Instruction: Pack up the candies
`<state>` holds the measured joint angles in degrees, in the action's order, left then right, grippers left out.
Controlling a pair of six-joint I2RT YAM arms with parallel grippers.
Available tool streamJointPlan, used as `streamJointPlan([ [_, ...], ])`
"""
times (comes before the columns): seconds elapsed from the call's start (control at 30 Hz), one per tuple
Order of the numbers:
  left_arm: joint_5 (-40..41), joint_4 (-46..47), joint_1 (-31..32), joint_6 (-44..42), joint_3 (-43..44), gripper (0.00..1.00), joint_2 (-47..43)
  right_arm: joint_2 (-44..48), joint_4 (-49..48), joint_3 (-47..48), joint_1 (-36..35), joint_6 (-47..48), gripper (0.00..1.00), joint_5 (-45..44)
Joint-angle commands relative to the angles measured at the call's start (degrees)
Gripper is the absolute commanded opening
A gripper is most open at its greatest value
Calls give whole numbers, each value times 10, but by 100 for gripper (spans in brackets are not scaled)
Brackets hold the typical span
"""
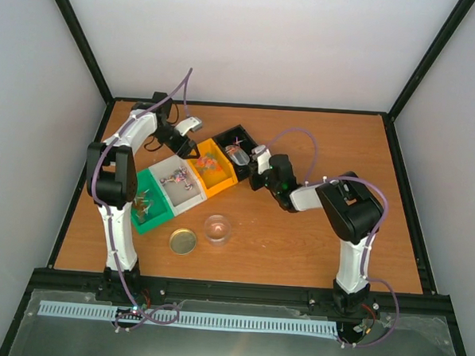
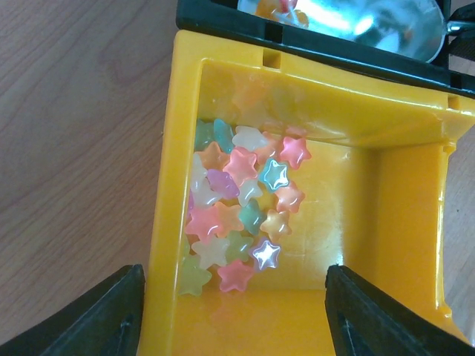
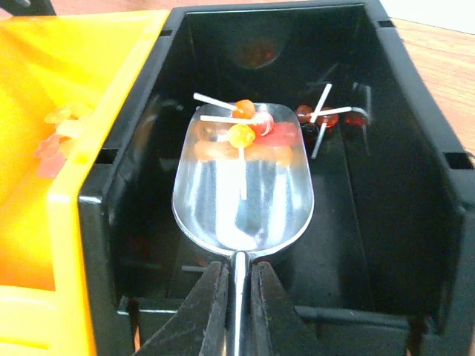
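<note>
My right tool clamped the scoop by its handle, level inside the black bin so its candies would not spill. My left tool hung wide above the yellow bin of stars.

Four bins in a slanted row on my brown wooden table, green bin, white bin, yellow bin, black bin, side by side, shiny metal scoop inside the black bin, round gold lid just beside a clear round dish, maybe a jar
</note>
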<state>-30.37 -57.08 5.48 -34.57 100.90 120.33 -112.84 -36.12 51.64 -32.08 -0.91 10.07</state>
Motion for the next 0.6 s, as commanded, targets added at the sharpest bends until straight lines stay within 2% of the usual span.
streamJointPlan([
  [0.0, -21, -26, -4, 14, 20, 69, -16, 29, -81, -25, 10, -27, 3, -6],
  [0.47, -21, -39, -3, 25, 25, 70, -24, 50, -182, -78, 35, -63, 3, 40],
  [0.57, -23, -40, -4, 26, 25, 71, -26, 65, -180, -79, 39, -54, 3, 41],
])
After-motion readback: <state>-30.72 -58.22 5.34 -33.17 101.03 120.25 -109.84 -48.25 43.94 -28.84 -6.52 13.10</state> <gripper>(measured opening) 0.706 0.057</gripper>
